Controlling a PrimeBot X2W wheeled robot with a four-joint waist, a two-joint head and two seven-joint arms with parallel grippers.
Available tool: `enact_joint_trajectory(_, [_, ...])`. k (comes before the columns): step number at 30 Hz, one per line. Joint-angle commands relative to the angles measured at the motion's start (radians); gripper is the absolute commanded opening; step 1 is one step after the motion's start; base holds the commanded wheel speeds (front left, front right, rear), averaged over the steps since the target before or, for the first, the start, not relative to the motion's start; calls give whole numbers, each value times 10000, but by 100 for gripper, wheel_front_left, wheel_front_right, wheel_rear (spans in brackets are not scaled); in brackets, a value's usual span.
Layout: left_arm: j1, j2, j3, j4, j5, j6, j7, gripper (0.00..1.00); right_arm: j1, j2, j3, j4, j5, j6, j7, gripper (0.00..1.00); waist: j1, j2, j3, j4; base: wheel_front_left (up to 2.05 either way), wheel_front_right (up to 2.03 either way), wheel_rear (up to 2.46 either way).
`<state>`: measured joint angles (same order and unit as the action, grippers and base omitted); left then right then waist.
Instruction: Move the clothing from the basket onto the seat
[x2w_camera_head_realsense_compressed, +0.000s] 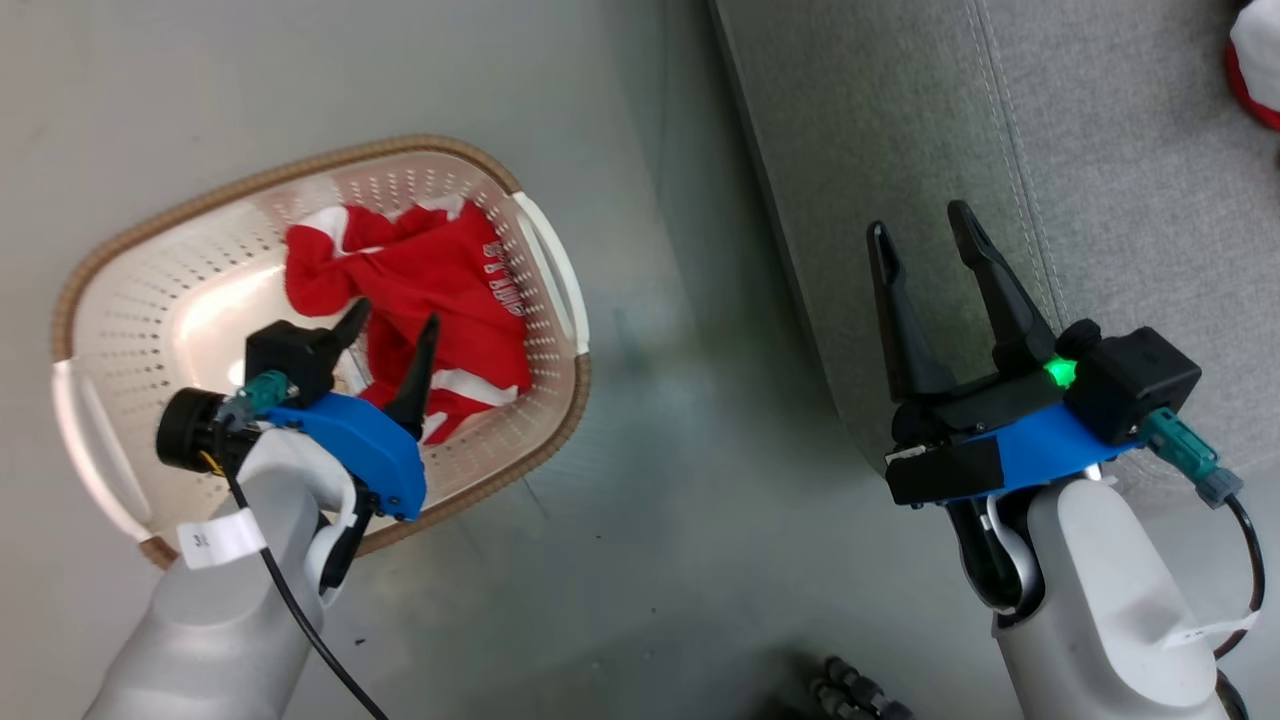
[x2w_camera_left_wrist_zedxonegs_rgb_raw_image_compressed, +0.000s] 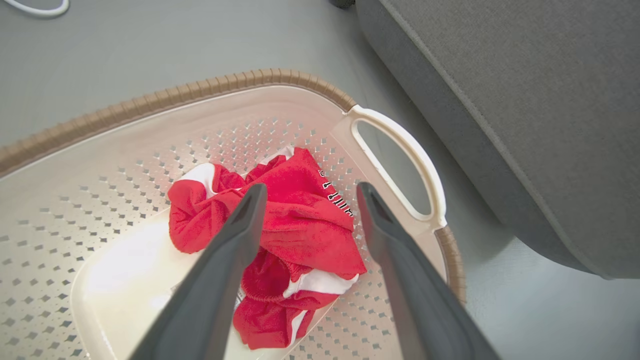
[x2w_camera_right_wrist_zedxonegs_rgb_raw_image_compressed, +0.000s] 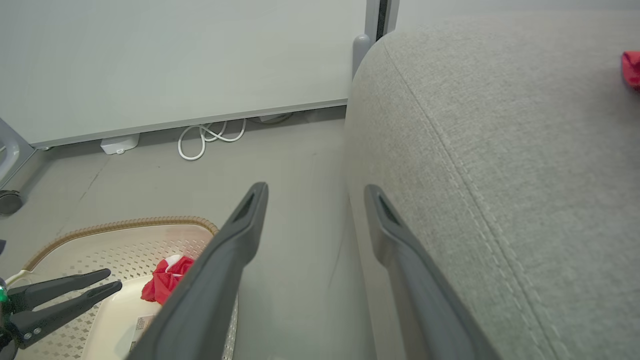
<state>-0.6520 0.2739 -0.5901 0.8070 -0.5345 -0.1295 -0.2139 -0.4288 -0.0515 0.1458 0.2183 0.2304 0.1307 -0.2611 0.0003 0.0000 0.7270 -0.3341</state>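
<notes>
Left gripper (x2w_camera_head_realsense_compressed: 396, 314): arm angled down into the basket (x2w_camera_head_realsense_compressed: 150, 290), fingers spread above the red clothing (x2w_camera_head_realsense_compressed: 430, 275) heaped inside. Right gripper (x2w_camera_head_realsense_compressed: 919, 220): fingers spread, empty, pointing forward over the seat (x2w_camera_head_realsense_compressed: 880, 110) edge.

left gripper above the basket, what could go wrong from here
The clothing is a bunched heap, so the open left gripper may pinch only a top fold and leave the rest in the basket. The heap lies close to the handle; a finger could snag there. Trailing fabric might catch the rim.
</notes>
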Motion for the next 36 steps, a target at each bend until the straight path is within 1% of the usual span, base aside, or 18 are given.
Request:
enact_joint_trajectory(1, [-337,132,-54,269,-270,-16,47,100,-269,20,129,-155,107,1,-50,100,-3,0,646,-535,0,0,0])
enact_joint_trajectory(6, [-761,235,3,969,-797,-16,245,100,-306,18,451,-461,274,1,-50,100,-3,0,1031,-864,0,0,0])
enact_joint_trajectory(11, [-1118,162,272,1551,-1139,28,257,100,-340,20,714,-682,385,1,-47,100,-3,0,1279,-1086,0,0,0])
enact_joint_trajectory(16, [-1549,-3,588,2291,-1431,437,323,100,-185,20,877,-894,431,1,-48,100,-3,0,1421,-1165,0,0,0])
enact_joint_trajectory(22, [-2035,-294,867,3115,-1704,1128,510,100,55,20,892,-1062,382,1,-48,100,-3,0,1546,-1102,0,0,0])
enact_joint_trajectory(25, [-2233,-458,1025,3348,-1889,1104,501,100,138,20,892,-1174,392,1,-48,100,-3,0,1624,-1063,0,0,0])
enact_joint_trajectory(32, [-2746,-678,1123,3705,-2136,816,487,100,328,20,850,-1388,416,1,-49,100,-3,0,1870,-950,0,0,0])
enact_joint_trajectory(36, [-3039,-763,1143,3993,-2198,879,588,100,445,19,868,-1475,438,1,-49,100,-3,0,1974,-883,0,0,0])
